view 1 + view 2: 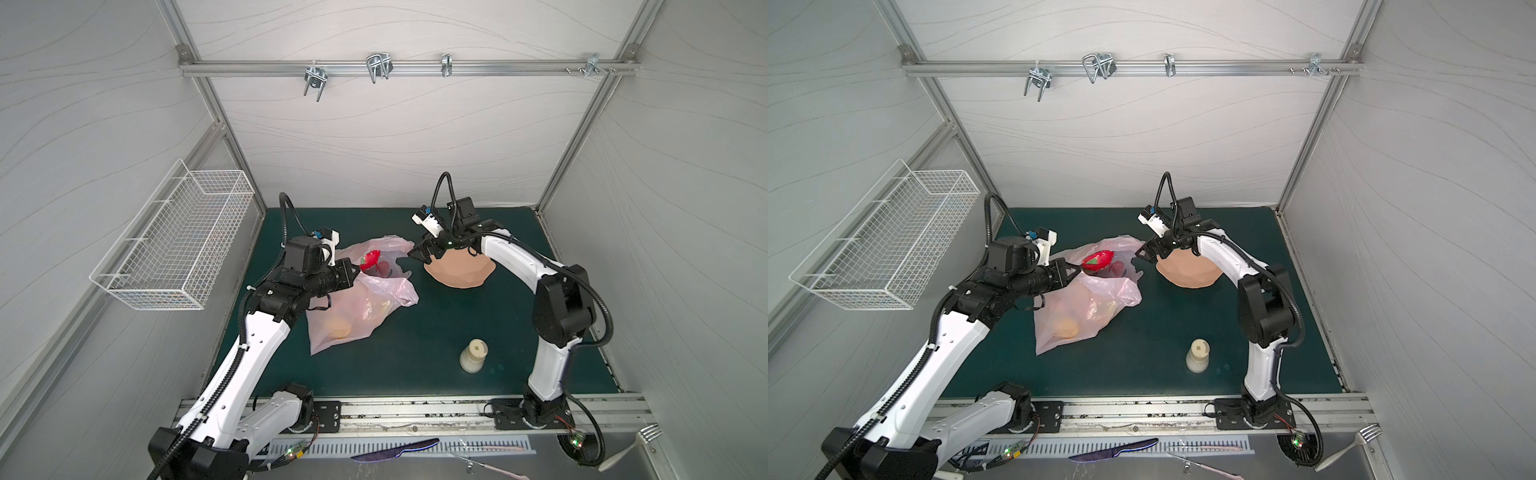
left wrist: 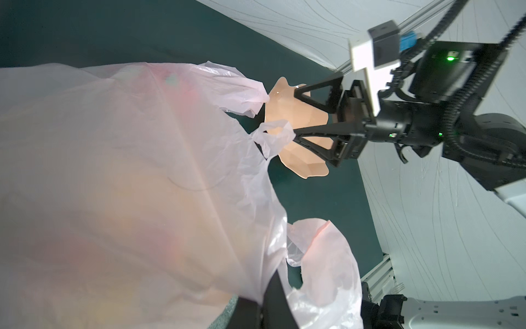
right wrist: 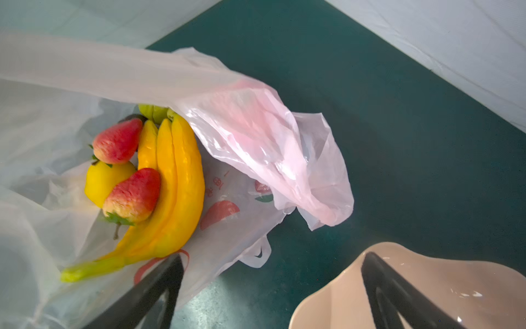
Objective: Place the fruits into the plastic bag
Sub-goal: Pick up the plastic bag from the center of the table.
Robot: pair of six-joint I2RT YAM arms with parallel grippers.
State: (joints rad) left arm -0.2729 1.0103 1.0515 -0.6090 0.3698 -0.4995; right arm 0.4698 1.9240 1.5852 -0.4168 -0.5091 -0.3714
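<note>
The pale-pink plastic bag [image 1: 365,307] [image 1: 1092,307] lies left of centre on the green mat. My left gripper [image 1: 355,270] [image 2: 270,302] is shut on the bag's film at its mouth and holds it up. Inside the bag the right wrist view shows the banana bunch [image 3: 176,182], two strawberries [image 3: 118,145], a lemon [image 3: 105,179] and a green pear [image 3: 153,112]. The red dragon fruit [image 1: 370,259] [image 1: 1096,261] sits at the bag's mouth. My right gripper [image 1: 417,253] [image 3: 273,256] hangs open and empty between the bag's mouth and the plate.
The wavy peach plate [image 1: 461,270] [image 3: 427,284] lies right of the bag, partly under my right arm. A cream bottle [image 1: 473,355] stands near the front. A white wire basket [image 1: 178,241] hangs on the left wall. A knife [image 1: 395,449] and fork [image 1: 636,449] lie beyond the front rail.
</note>
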